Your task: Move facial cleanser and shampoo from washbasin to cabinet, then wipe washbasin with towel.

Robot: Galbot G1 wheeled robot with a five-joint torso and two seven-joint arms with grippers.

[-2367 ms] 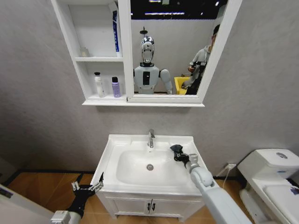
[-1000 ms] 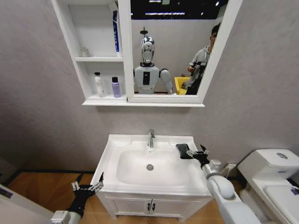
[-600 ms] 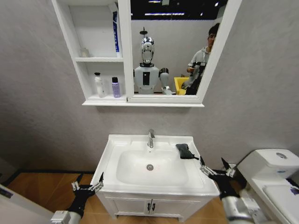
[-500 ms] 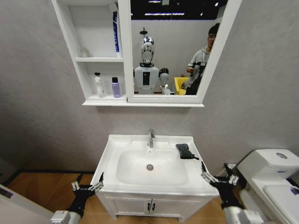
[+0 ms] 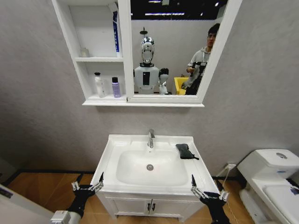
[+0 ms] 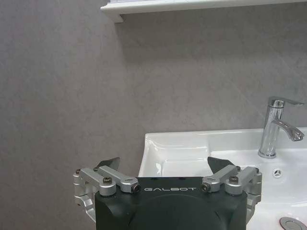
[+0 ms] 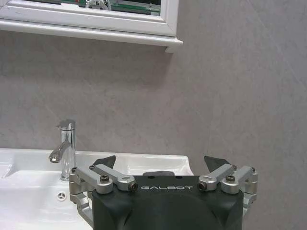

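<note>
The slim white facial cleanser and the small purple shampoo stand side by side on the lower shelf of the white cabinet. The dark towel lies rumpled on the washbasin rim, right of the faucet; a sliver of the towel shows behind my right gripper. My right gripper hangs open and empty above the washbasin's front right corner. My left gripper is open and empty, low by the front left corner. Both grippers face the wall.
A chrome faucet rises at the back of the washbasin. A white toilet stands to the right. The vanity doors sit below the basin. The mirror shows the robot and a person behind.
My right gripper has let go of the towel on the basin rim, drawn back to the right and risen above the front right corner. The left arm has not moved.
</note>
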